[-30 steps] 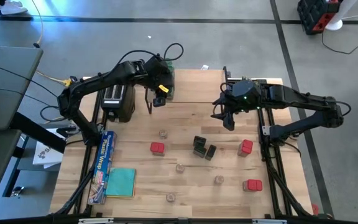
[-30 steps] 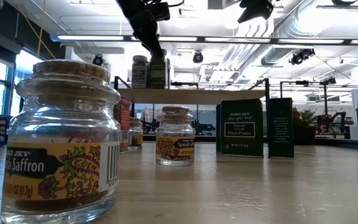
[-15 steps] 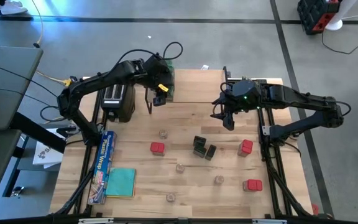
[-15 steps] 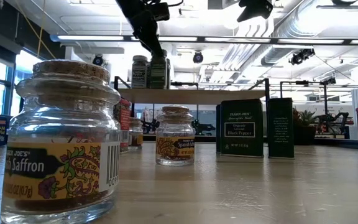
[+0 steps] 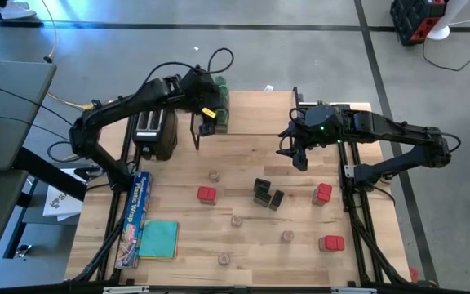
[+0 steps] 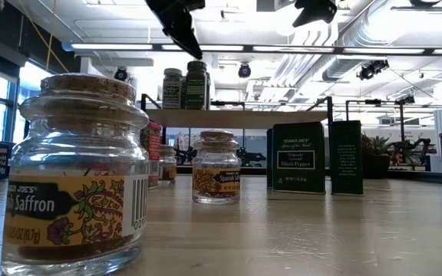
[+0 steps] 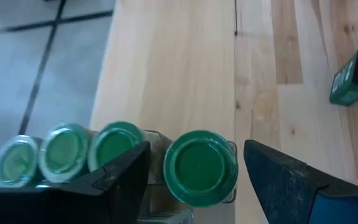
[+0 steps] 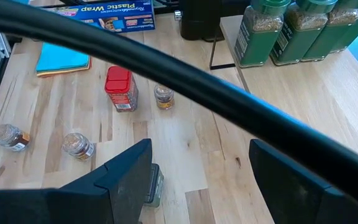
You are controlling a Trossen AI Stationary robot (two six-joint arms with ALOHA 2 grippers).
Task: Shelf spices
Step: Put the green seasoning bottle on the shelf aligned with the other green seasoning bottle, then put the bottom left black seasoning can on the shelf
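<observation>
Left gripper [image 7: 194,168] of mine is hanging spread wide over the shelf [image 7: 173,68], fingers either side of a round green-lidded jar [image 7: 200,166] without touching it. That jar is ending a row of four glossy green lids on the pale wooden shelf top. My left arm is reaching over the black toaster [image 5: 155,131]. Right gripper [image 5: 298,157] is hovering open beside the shelf, above the plank table [image 5: 243,253] where red tins [image 5: 207,194] and black boxes [image 5: 263,193] are sitting.

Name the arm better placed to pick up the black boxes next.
Right. The right gripper hangs open high above the table, with no box by its fingers. The left gripper is open over a green-lidded jar on the shelf.
</observation>
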